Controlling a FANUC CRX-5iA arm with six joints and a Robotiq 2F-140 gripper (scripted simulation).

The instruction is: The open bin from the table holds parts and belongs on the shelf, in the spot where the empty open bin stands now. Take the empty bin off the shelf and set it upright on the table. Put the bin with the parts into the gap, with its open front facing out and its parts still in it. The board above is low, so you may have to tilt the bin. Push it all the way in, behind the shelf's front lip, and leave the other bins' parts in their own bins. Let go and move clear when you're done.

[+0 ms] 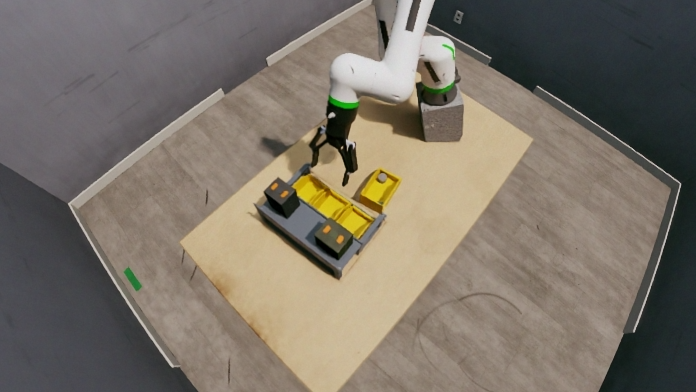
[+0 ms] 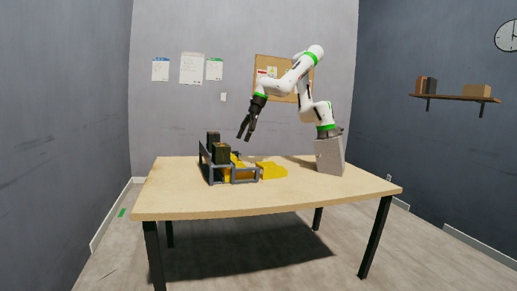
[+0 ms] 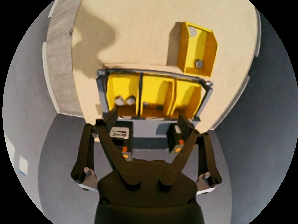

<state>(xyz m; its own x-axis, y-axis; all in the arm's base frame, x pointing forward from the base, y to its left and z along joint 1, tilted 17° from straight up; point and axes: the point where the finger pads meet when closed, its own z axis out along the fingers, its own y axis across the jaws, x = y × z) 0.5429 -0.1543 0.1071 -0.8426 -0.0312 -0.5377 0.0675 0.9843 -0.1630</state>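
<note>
My gripper [image 1: 330,171] [image 2: 243,139] [image 3: 148,120] is open and empty, above the grey shelf [image 1: 300,227] [image 2: 245,182]. Three yellow bins sit side by side in the shelf. In the wrist view, the left bin [image 3: 122,85] holds two grey parts and the middle bin [image 3: 156,90] shows small dark parts. No parts can be made out in the right bin [image 3: 186,95]. The loose yellow bin [image 1: 378,192] [image 2: 272,171] [image 3: 204,46] stands upright on the table, close to the shelf's front near that right end, with grey parts inside.
Two dark boxes with orange marks stand on the shelf's upper board: one box [image 1: 281,197] [image 2: 213,140] [image 3: 121,136] at the far end, another box [image 1: 334,239] [image 2: 221,154] [image 3: 175,139] at the near end. The robot's stone-like pedestal [image 1: 442,122] [image 2: 329,156] stands beyond the loose bin.
</note>
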